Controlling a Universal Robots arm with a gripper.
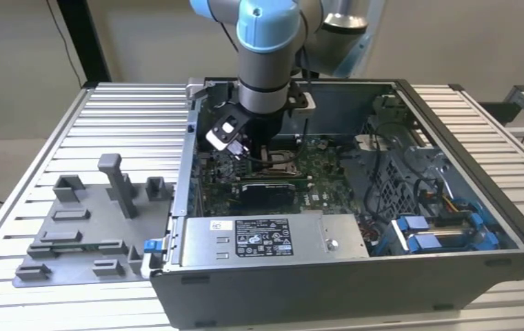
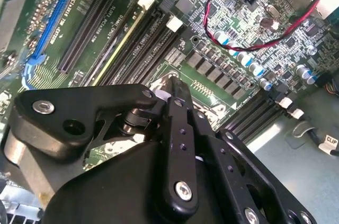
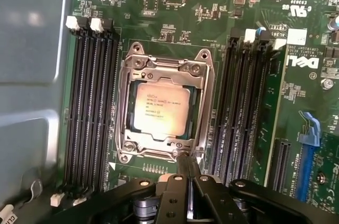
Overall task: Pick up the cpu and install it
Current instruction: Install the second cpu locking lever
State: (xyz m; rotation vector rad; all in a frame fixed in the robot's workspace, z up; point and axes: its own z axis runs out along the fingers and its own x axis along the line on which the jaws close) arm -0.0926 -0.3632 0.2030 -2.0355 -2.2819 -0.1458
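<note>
claw pressed together, empty, beside socket | first wrist view: cpu seated

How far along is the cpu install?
Mostly done, by the look of it: in the first wrist view the cpu lies flat inside the socket frame on the motherboard, apart from the gripper. The gripper's fingers look closed together with nothing between them, tips at the frame's edge. Whether the frame is latched can't be judged.

Pale silver square cpu, lying flat, seated inside the metal socket frame on the motherboard
</note>
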